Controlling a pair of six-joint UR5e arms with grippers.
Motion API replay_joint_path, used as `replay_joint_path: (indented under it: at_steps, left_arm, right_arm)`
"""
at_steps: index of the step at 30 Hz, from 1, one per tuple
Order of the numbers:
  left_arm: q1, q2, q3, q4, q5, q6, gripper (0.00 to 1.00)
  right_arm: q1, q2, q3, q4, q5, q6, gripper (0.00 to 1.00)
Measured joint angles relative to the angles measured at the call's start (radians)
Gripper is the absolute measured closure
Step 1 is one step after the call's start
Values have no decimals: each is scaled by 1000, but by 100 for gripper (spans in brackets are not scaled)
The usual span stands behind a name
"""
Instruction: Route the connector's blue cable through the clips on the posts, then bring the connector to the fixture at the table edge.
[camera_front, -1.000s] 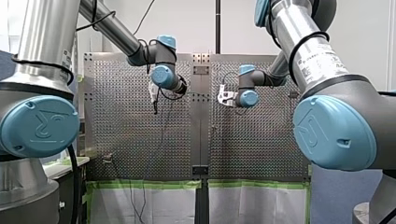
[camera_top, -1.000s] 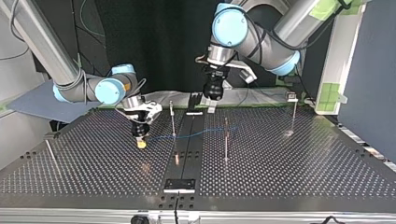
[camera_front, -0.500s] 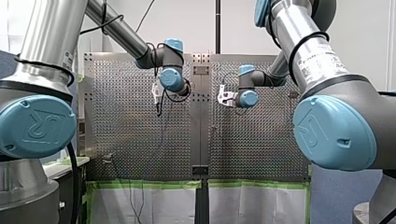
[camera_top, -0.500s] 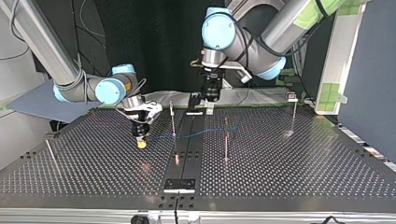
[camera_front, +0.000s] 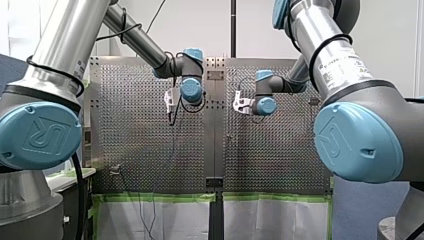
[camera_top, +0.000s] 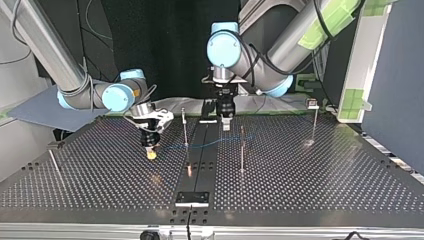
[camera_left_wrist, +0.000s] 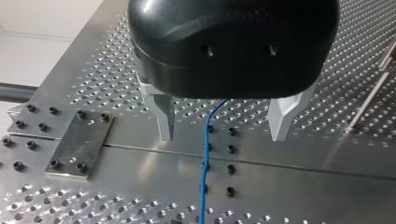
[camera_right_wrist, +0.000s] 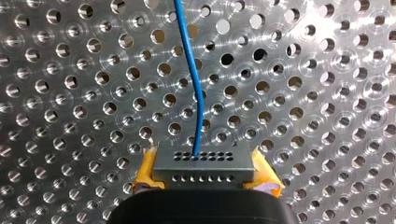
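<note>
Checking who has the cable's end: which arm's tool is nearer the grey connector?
Right. My right tool is shut on the connector, yellow pads either side. My left tool hangs open over the blue cable, well apart from the connector.

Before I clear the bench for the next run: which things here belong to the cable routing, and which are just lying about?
Job: blue cable, connector, my right gripper gripping it, my left gripper, open, over the cable, posts.
Not the job: green tape, white sheeting, grey board.
</note>
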Motion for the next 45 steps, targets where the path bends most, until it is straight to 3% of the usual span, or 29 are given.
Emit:
replay_joint_path:
  at_steps: [19,39,45]
  left_arm:
    - [3,-116,95,5,-4,14,0]
    - [25,-121,112,10,-18,22,0]
    - [23,-121,112,45,-17,39,0]
  right_arm:
    - [0,0,0,-12,0,2,100]
    - [0,0,0,-14,-1,2,100]
    - [0,0,0,-14,0,2,100]
